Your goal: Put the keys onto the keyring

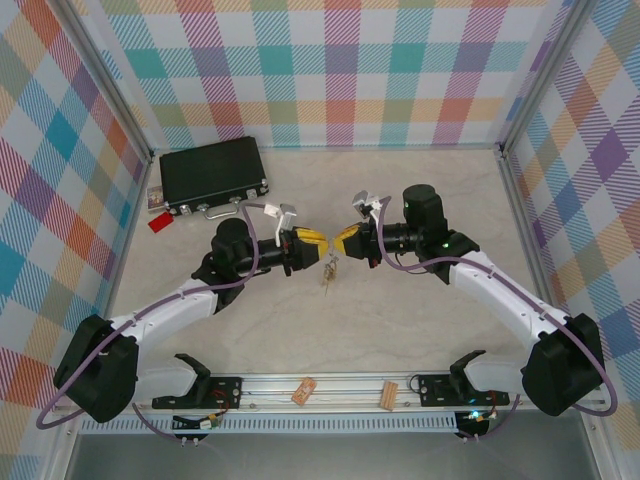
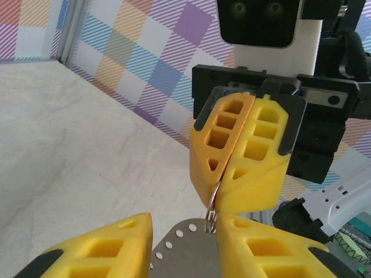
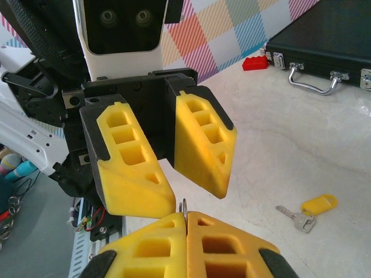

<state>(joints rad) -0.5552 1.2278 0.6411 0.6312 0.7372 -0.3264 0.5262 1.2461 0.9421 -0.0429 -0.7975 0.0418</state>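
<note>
Right gripper (image 3: 186,227) pinching thin keyring (image 3: 184,207), jaws closing tight on it. Left gripper (image 3: 194,196) facing it, fingers gaping wide, tips hovering just beside keyring. Yellow-headed key (image 3: 315,207) lying on table (image 3: 272,145), apart from both.

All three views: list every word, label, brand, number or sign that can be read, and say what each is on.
No text can be read in any of the views.
black case: there is a small pale patch by its left end, too small to read.
yellow-headed key: no marking can be made out on its head or shaft.
</note>
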